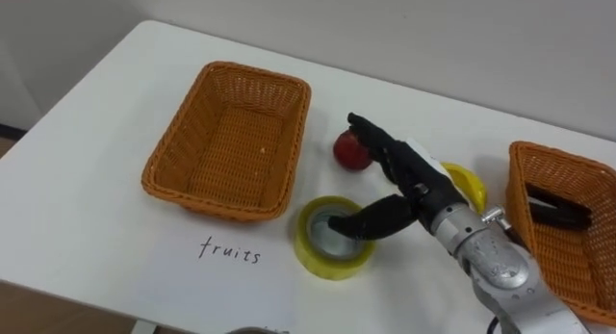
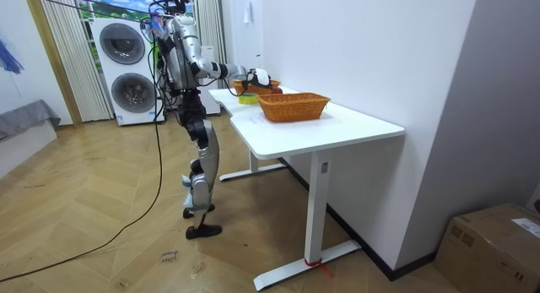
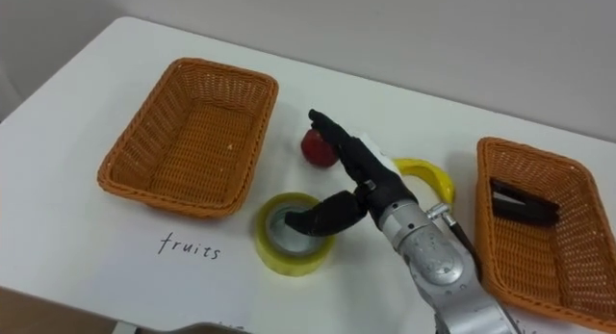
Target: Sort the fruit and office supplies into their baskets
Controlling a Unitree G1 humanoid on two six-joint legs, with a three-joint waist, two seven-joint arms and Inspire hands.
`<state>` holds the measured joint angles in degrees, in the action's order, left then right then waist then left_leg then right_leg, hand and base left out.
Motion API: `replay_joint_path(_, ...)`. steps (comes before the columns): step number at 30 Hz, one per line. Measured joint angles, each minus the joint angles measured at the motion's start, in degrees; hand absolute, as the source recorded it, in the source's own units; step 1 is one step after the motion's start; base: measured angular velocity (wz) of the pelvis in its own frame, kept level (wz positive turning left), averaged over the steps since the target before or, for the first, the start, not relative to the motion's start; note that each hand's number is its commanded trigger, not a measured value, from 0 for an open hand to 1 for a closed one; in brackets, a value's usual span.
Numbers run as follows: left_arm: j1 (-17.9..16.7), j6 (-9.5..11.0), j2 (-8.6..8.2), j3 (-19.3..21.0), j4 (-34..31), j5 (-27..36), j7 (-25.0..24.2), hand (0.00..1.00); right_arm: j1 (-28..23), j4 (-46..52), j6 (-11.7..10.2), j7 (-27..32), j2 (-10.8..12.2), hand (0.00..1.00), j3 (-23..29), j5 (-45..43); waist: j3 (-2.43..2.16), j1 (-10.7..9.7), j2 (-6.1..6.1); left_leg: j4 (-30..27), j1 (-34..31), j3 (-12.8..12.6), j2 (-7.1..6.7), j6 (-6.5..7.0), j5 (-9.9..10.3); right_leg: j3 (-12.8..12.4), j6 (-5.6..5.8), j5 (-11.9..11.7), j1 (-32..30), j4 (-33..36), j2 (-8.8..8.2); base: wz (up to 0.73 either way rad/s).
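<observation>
The red apple (image 1: 348, 153) sits mid-desk, just beside the right rim of the empty left basket (image 1: 168, 156). It looks firm, smooth and apt to roll, so a wrap round its widest part should suit. The right hand (image 1: 409, 175) is spread wide and holds nothing, with its fingertips at the apple and its thumb over the yellow tape roll (image 1: 318, 254). That roll looks stiff and light and lies nearer the front edge. There is one apple, one banana (image 1: 470, 183), one tape roll and two baskets. The right basket (image 1: 558, 151), by the desk's right edge, holds one dark item (image 1: 558, 209).
</observation>
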<state>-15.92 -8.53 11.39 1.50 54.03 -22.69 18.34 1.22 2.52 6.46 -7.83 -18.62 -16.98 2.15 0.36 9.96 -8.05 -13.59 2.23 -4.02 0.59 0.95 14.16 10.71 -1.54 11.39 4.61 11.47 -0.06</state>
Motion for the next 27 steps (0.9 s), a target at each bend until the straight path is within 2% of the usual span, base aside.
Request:
replay_joint_path(8, 0.8, -1.4, -0.02, 0.0, 0.0, 0.7, -0.1, 0.0, 0.0, -1.0, 1.2, -1.7, 0.0, 0.0, 0.0, -1.8, 0.04, 0.0, 0.62, 0.0, -0.1, 0.5, -0.05, 0.0, 0.0, 0.5, 0.01, 0.0, 0.1, -0.1, -0.05, 0.02)
replay_joint_path(19, 1.4, -1.6, -0.07, 0.0, 1.0, 0.7, -0.3, 0.0, 0.0, -2.3, 1.9, -4.4, 0.1, 0.0, 0.0, -5.6, -0.19, 0.0, 0.12, 0.2, 0.4, 0.4, -0.05, 0.0, 0.0, 0.4, 0.01, 0.0, 0.4, -0.1, -0.04, 0.0)
replay_joint_path(27, 1.7, -1.6, 0.04, -0.6, 1.7, 3.4, -0.4, 0.0, 0.4, -4.2, 2.0, -6.1, 0.3, 0.0, 0.1, -10.0, -0.08, -0.1, -0.05, 0.1, 0.4, 0.4, -0.08, 0.0, 0.0, 0.5, 0.01, 0.0, 0.4, -0.1, -0.08, 0.0)
